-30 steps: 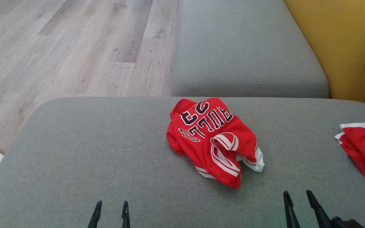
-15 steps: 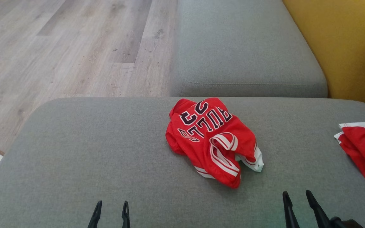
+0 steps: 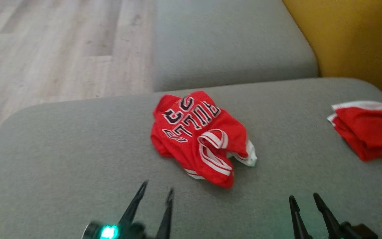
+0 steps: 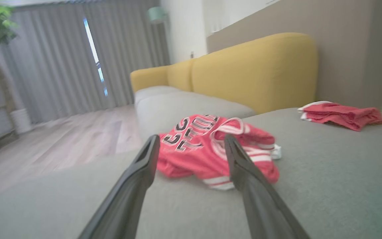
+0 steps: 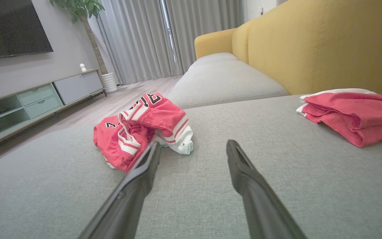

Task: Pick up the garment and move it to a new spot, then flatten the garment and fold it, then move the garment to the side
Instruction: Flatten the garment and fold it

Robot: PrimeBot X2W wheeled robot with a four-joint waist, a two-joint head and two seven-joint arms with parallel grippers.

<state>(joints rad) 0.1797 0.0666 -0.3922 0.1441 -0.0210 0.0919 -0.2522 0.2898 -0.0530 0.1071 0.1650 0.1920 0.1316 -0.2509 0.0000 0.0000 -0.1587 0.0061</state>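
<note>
Overhead, the crumpled garment [image 3: 199,136] sits on the cushion [image 3: 78,149], the left gripper [image 3: 158,186] and right gripper [image 3: 303,196] both parted just short of it. From the left wrist, open fingers [image 4: 138,172] frame the heap, likely lining up a grab. From the right wrist, spread fingers [image 5: 250,179] point beside its white-trimmed edge.

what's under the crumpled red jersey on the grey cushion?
The crumpled jersey lies directly on the grey cushion. A white piece pokes out at its right edge. Anything beneath its folds is covered and cannot be seen.
</note>
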